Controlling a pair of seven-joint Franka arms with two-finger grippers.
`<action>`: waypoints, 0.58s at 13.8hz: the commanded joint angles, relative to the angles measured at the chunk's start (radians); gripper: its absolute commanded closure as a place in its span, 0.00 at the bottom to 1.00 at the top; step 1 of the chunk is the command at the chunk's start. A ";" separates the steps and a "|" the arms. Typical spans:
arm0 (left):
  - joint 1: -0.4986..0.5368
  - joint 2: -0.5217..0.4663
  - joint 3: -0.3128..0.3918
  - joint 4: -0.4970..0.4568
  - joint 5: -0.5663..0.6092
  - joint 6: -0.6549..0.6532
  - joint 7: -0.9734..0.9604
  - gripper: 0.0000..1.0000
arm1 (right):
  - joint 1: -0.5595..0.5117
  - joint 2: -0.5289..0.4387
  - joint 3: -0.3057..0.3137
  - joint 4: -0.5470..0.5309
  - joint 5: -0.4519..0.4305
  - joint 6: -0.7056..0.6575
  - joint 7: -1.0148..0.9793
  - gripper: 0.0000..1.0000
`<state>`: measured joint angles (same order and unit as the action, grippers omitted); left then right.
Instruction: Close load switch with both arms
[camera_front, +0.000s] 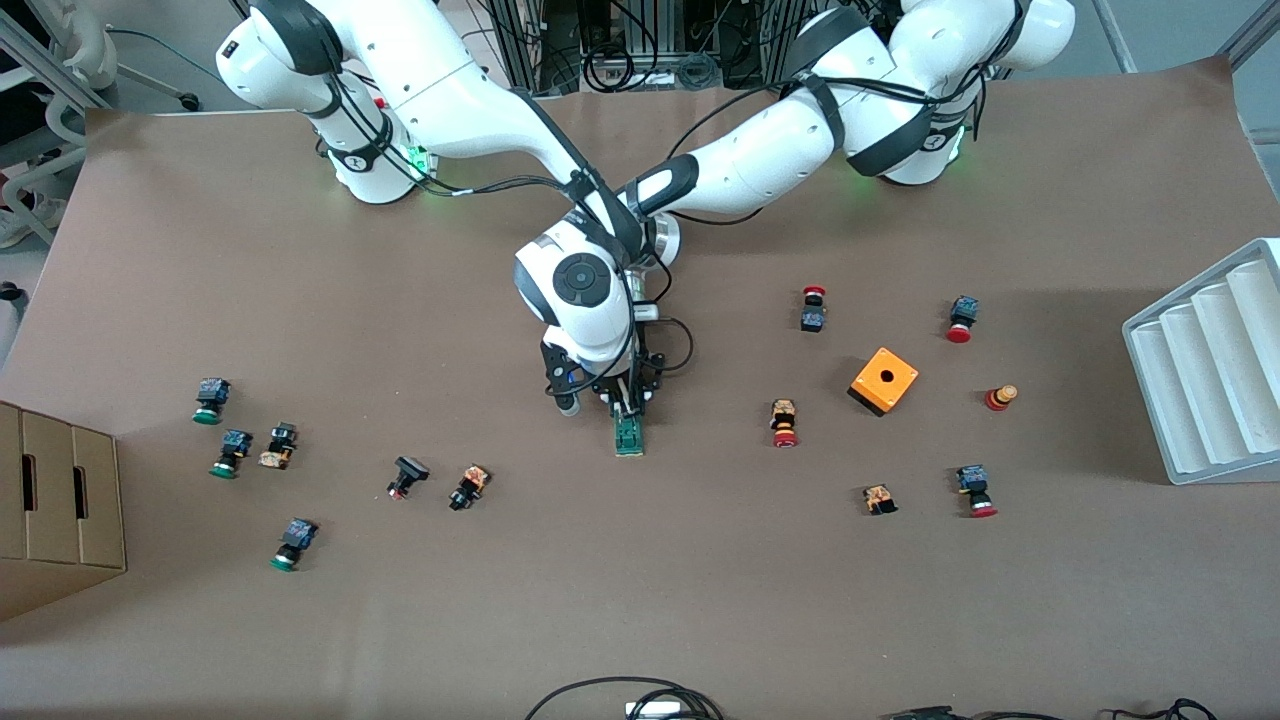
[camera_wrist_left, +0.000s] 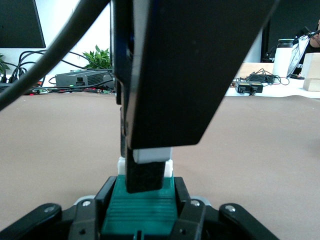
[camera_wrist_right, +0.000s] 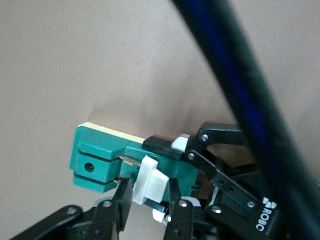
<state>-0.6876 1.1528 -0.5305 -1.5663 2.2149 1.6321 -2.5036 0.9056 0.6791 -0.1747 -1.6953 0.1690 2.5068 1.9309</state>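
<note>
The load switch (camera_front: 629, 437), a narrow green bar, lies on the brown table at its middle, under both hands. In the left wrist view my left gripper (camera_wrist_left: 145, 201) is shut on the green body (camera_wrist_left: 142, 212) at table level. My right gripper (camera_front: 626, 405) comes down from above. In the right wrist view its fingers (camera_wrist_right: 122, 197) stand on both sides of the white sliding block (camera_wrist_right: 150, 181) and are closing on it. The left gripper's fingers (camera_wrist_right: 165, 147) also show there on the switch's body (camera_wrist_right: 100, 160). In the front view the left gripper is hidden under the right arm's hand.
An orange box with a hole (camera_front: 884, 380) and several red-capped push buttons (camera_front: 784, 423) lie toward the left arm's end. Green-capped buttons (camera_front: 231, 452) and a cardboard box (camera_front: 55, 510) are toward the right arm's end. A grey ribbed tray (camera_front: 1210, 370) stands at the table's edge.
</note>
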 joint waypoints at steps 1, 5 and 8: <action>-0.003 0.024 -0.002 0.034 0.025 -0.005 0.008 0.52 | 0.002 -0.021 -0.008 -0.027 -0.036 0.049 0.019 0.68; -0.004 0.024 -0.003 0.034 0.025 -0.003 0.008 0.51 | -0.005 -0.016 -0.008 -0.023 -0.036 0.064 0.019 0.71; -0.003 0.024 -0.002 0.032 0.026 -0.002 0.009 0.51 | -0.008 -0.015 -0.008 -0.020 -0.034 0.069 0.019 0.72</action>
<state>-0.6874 1.1531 -0.5305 -1.5658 2.2149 1.6322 -2.5036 0.9064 0.6703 -0.1737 -1.7072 0.1685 2.5118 1.9361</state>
